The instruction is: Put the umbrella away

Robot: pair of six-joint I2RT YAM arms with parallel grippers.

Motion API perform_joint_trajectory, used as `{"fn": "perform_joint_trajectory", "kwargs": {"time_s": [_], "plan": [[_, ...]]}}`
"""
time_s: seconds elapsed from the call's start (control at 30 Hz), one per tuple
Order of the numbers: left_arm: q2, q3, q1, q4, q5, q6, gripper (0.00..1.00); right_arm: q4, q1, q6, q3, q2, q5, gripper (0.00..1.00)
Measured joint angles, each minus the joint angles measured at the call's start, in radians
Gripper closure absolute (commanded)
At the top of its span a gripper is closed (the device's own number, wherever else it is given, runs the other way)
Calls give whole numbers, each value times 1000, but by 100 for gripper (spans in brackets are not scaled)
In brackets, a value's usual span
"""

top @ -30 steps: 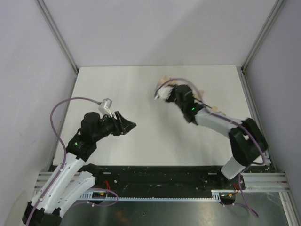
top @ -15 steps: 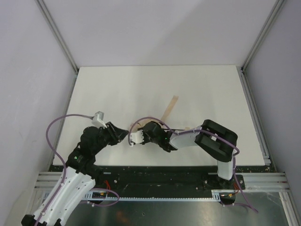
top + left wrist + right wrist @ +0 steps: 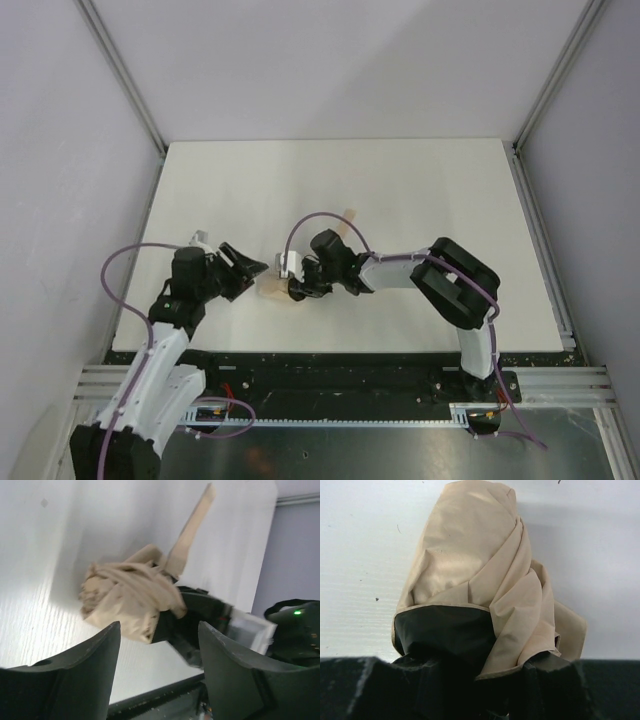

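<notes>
Near the front edge of the surface (image 3: 420, 190), the umbrella (image 3: 274, 288) is seen from above as a tan scrap; its bunched canopy (image 3: 130, 600) is shown only by the wrist views. It is pinched by the right pincer (image 3: 297, 287); the left pincer (image 3: 258, 270) is spread beside it

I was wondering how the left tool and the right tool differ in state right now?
The left tool is open and empty, while the right tool is shut on the umbrella. The left tool's fingers frame the fabric without touching it; the right tool's are draped in it. Both face the same bundle.
</notes>
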Motion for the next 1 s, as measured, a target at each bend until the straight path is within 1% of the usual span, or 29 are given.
{"fn": "perform_joint_trajectory", "kwargs": {"time_s": [0.1, 0.2, 0.3, 0.43, 0.5, 0.53, 0.6, 0.7, 0.8, 0.87, 1.0], "plan": [[74, -26, 64, -18, 85, -31, 25, 1, -54, 48, 6, 19, -126, 100], [122, -64, 88, -29, 158, -58, 16, 0, -95, 87, 15, 40, -224, 100], [88, -131, 87, 4, 222, -117, 8, -1, -132, 136, 32, 66, -316, 100], [-21, -275, 58, 95, 258, -257, 3, 7, -168, 206, 56, 103, -417, 100], [-76, -364, 29, 156, 256, -368, 1, 10, -185, 236, 56, 109, -453, 100], [-82, -377, 13, 167, 255, -390, 1, 11, -196, 256, 56, 115, -478, 100], [-71, -404, -31, 240, 234, -466, 1, 14, -214, 287, 55, 123, -517, 100], [25, -409, -112, 397, 200, -575, 1, 26, -234, 326, 52, 134, -562, 100], [152, -383, -183, 506, 158, -645, 1, 39, -240, 348, 51, 142, -587, 100], [226, -357, -229, 549, 124, -685, 1, 43, -242, 357, 50, 143, -595, 100], [306, -329, -280, 608, 36, -734, 1, 53, -244, 365, 46, 143, -599, 100]]}}
